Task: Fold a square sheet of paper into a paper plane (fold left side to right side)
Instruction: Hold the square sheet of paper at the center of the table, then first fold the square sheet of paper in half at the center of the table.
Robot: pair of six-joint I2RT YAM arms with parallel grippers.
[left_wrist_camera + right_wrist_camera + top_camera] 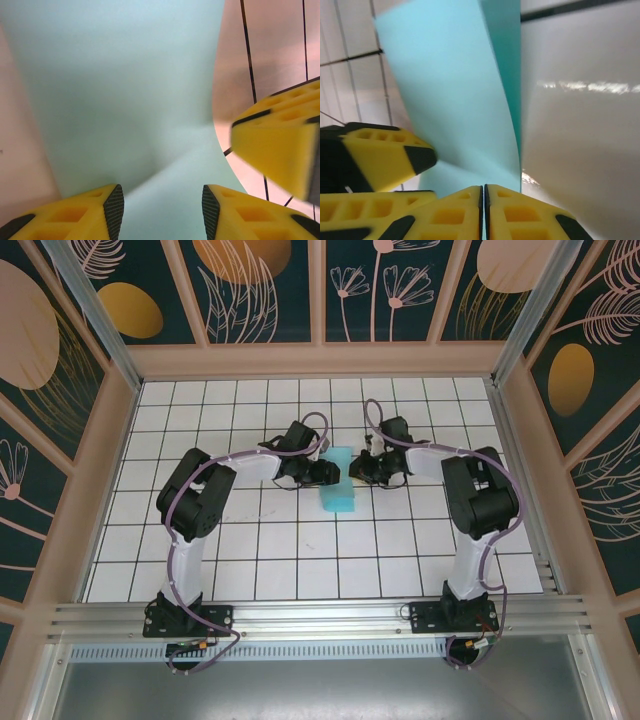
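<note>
Beside the square sheet of paper (445, 90) at its 3 o'clock edge, the right tool (484, 195) is shut and empty; the left tool (162, 200), at 9 o'clock, stands parted astride it. Centred on the counter (300, 560), the sheet looks roughly halved but uncreased; nose and wing folds seem undone.

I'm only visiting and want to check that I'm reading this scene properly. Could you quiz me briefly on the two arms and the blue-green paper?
1. True or false: the square sheet of paper lies completely flat.
2. Which has its jaws pressed together, the left gripper or the right gripper?
3. The fingers are: A red, B yellow, C white.
Key: 1 false, it curves upward; 2 the right gripper; 3 B.
</note>
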